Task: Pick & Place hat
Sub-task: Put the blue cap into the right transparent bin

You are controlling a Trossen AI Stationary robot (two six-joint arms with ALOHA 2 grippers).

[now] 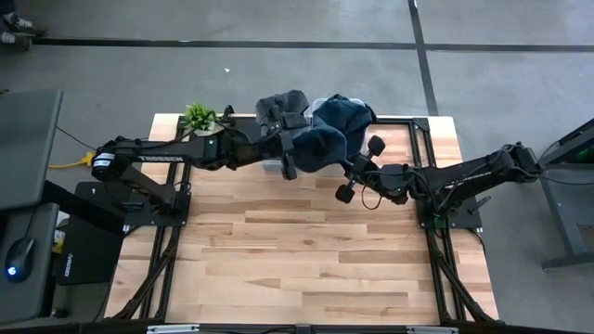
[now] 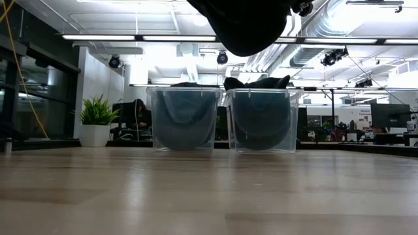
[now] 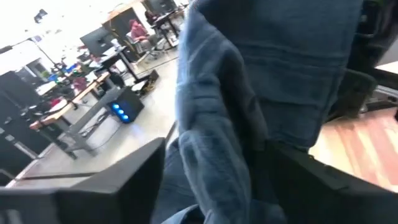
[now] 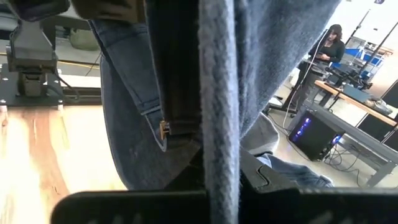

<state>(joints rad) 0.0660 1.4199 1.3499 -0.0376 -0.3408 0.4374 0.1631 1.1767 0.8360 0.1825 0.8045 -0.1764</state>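
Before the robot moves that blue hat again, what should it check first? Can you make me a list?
1. Left gripper has the denim hat: not yet, its fingers are still closing.
2. Right gripper has the hat: ok, the brim edge runs between its fingers.
3. Hat is lifted off the table: ok.
4. Room in the two clear bins: not ok, both already hold hats.
5. Potted plant out of the way: ok, it sits at the far corner.

potted plant (image 1: 199, 116) at table (image 1: 306, 260) corner, two clear bins (image 2: 185, 119) behind
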